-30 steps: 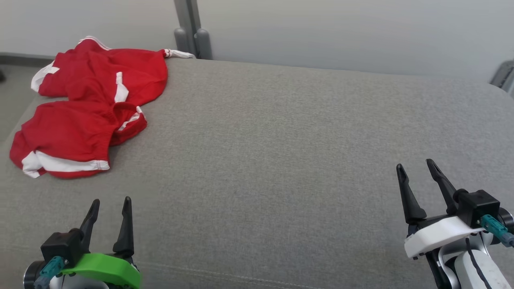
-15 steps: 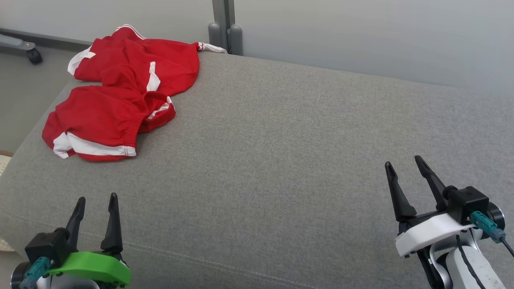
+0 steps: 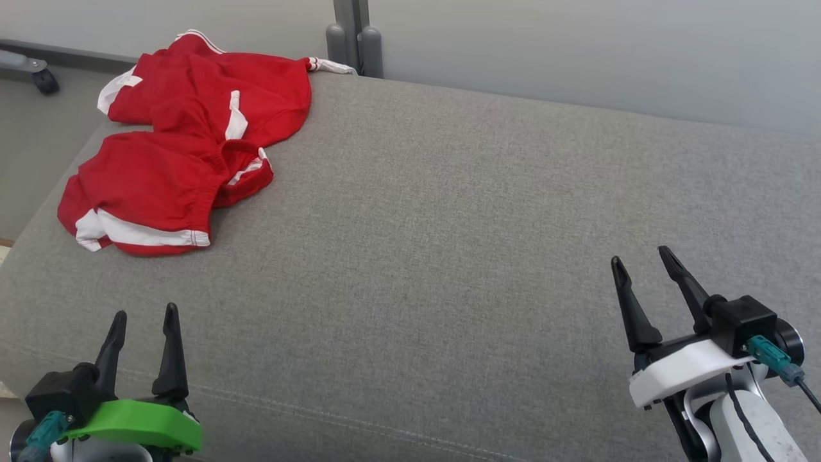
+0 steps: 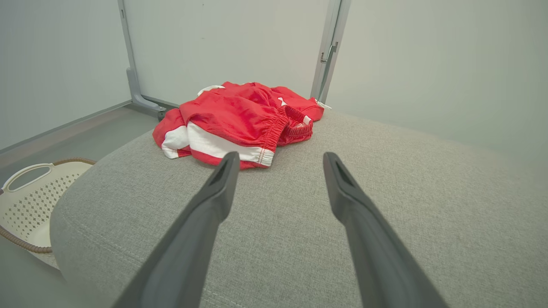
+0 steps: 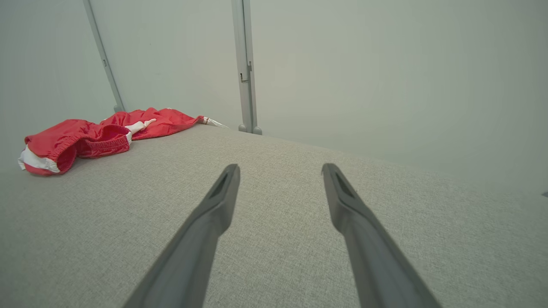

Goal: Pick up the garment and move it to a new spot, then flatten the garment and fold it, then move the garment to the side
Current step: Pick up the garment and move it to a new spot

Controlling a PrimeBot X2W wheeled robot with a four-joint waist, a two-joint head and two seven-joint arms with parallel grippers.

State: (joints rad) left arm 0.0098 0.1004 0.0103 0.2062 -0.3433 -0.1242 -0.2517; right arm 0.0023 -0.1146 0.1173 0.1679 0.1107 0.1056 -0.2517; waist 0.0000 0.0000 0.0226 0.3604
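**Item under inspection:** red shorts (image 3: 179,147) with white trim and an elasticated waistband; they lie crumpled and unfolded at the far left corner of the grey upholstered cushion (image 3: 462,212); the fabric is bunched in several folds; one white-banded leg hem faces the cushion's near side; the waistband opening is turned towards the cushion's middle; a white drawcord end trails over the cushion's far edge, just beside the grey metal post (image 3: 349,25) that stands behind that edge.

**Left gripper** (image 3: 145,310): green-backed; placed over the cushion's near left edge, close to the stitched seam; jaws apart and empty; the fingers point up the cushion towards the shorts but are well short of them; in the left wrist view the shorts lie straight ahead, beyond the fingertips.

**Right gripper** (image 3: 640,255): white-backed; placed over the cushion's near right part; jaws apart and empty; well apart from the shorts, which lie across the cushion at its opposite far corner.

**Surroundings:** a pale perforated laundry basket (image 4: 30,192) with a cut-out handle sits on the floor (image 3: 25,147) off the cushion's left end; a black castor (image 3: 43,80) on a grey frame leg stands beyond the cushion's far left corner; pale wall panels (image 3: 577,58) rise behind the cushion's far edge.
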